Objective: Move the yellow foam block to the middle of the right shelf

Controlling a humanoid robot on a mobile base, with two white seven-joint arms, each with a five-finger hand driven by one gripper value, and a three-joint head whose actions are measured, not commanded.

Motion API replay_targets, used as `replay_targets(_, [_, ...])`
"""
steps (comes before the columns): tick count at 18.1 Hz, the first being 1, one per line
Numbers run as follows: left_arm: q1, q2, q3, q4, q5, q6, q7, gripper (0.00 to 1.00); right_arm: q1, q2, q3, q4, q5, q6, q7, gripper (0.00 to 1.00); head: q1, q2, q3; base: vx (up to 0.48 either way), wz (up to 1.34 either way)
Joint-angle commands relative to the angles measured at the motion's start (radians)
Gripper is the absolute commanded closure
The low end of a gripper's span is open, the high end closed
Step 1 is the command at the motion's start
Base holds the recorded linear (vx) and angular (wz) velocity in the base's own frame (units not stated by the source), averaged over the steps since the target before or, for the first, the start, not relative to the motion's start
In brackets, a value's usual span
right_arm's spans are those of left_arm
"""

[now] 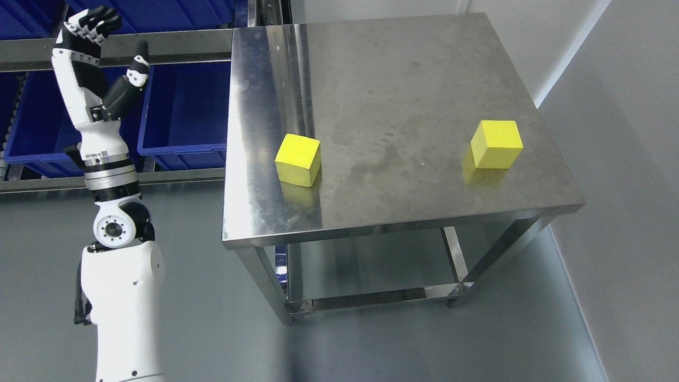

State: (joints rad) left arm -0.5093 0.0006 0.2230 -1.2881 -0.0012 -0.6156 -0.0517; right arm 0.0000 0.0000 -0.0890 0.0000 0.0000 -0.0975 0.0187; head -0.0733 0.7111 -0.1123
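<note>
1. In the head view, the left hand (101, 50) is hanging raised and well away from the steel bench (403, 69), up in front of the shelf rail (175, 48) beside the bench's far left corner. Its fingers are spreading loosely and are gripping nothing. The right arm is not showing in this view.

2. Two yellow foam blocks are lying on the bench. The nearer block (298, 159) is sitting close to the bench's left edge, and the other block (496, 144) is sitting close to the bench's right edge. They are well apart, and nothing is touching either of them.

3. I am judging that the task is only beginning: no block is grasped yet, and the hand is not over the bench. Which of the two blocks is meant, I cannot tell.

4. The next move is asking the hand to come across and down over one block, to open around its two side faces, and to close gently, because foam is giving under pressure.

5. A right shelf is not showing here. Left of the bench, several blue bins are visible: the nearest bin (183, 114), a second bin (37, 124) further from the bench, and two upper bins (159, 13) above the rail. Only one bench is showing.
</note>
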Motion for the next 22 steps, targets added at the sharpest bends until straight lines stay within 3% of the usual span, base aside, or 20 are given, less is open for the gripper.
replay_targets(1, [0.006, 0.017, -0.036, -0.020, -0.011, 0.051, -0.027, 0.01, -0.002, -0.017, 0.000, -0.017, 0.000, 0.001, 0.000, 0.00, 0.0000, 0.000, 0.000, 0.000, 0.00])
replay_targets(5, [-0.008, 0.017, -0.045, -0.019, -0.011, 0.059, -0.031, 0.01, -0.002, -0.017, 0.000, -0.017, 0.000, 0.001, 0.000, 0.00, 0.0000, 0.000, 0.000, 0.000, 0.00])
replay_targets(7, [0.002, 0.017, -0.098, -0.020, -0.014, 0.071, -0.063, 0.06, -0.002, -0.017, 0.000, -0.017, -0.001, 0.001, 0.000, 0.00, 0.0000, 0.000, 0.000, 0.000, 0.00])
replay_targets(9, [0.017, 0.073, -0.190, -0.013, -0.013, 0.127, -0.208, 0.05, -0.002, -0.017, 0.000, -0.017, 0.000, 0.001, 0.000, 0.00, 0.0000, 0.000, 0.000, 0.000, 0.00])
replay_targets(12, [0.017, 0.078, -0.231, 0.007, -0.017, 0.186, -0.428, 0.05, -0.002, -0.017, 0.000, -0.017, 0.000, 0.001, 0.000, 0.00, 0.0000, 0.000, 0.000, 0.000, 0.00])
replay_targets(16, [0.021, 0.090, -0.274, 0.010, -0.031, 0.224, -0.620, 0.07, -0.002, -0.017, 0.000, -0.017, 0.000, 0.001, 0.000, 0.00, 0.0000, 0.000, 0.000, 0.000, 0.00])
replay_targets(22, [-0.001, 0.090, -0.275, 0.075, -0.152, 0.244, -0.662, 0.07, -0.002, -0.017, 0.000, -0.017, 0.000, 0.001, 0.000, 0.00, 0.0000, 0.000, 0.000, 0.000, 0.00])
